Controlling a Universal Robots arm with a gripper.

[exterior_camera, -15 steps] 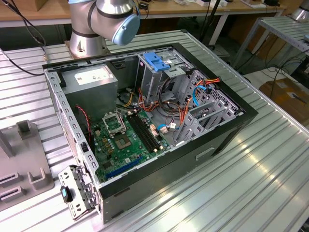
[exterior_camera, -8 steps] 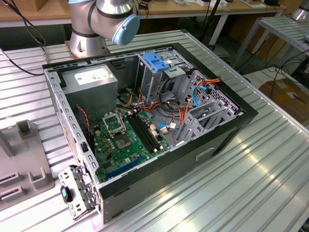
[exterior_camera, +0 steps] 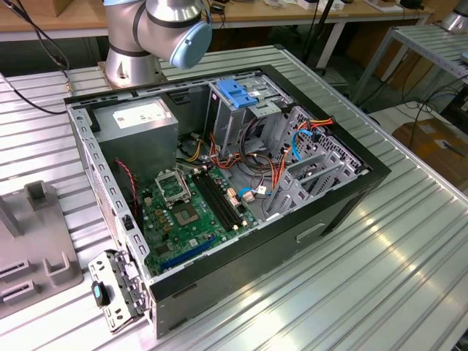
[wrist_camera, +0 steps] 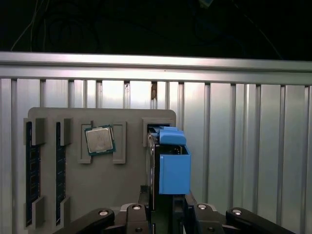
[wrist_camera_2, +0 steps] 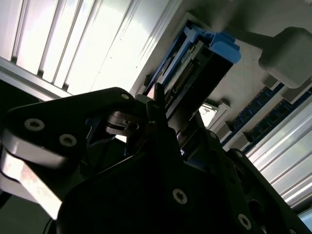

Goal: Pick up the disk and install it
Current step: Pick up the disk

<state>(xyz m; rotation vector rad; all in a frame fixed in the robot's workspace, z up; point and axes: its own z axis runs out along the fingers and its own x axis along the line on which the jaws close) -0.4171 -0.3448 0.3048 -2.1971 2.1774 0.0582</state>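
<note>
While it stands edgewise, tool (wrist_camera: 168, 217) straddles the disk (wrist_camera: 174, 170).

Robotics lab, per ribbed aluminium worktable (exterior_camera: 398, 281), opened black PC case (exterior_camera: 241, 272), silver-blue robot arm (exterior_camera: 172, 25), wooden benches (exterior_camera: 256, 16) w/ cables behind.

In the exterior view the arm (exterior_camera: 150, 33) is seen by its silver base column and one blue-capped joint. In the first wrist view the gripper (wrist_camera: 168, 197) is pointed straight down, and its black fingers (wrist_camera: 145, 195) are pressed against both sides of the disk (wrist_camera: 168, 170).
</note>
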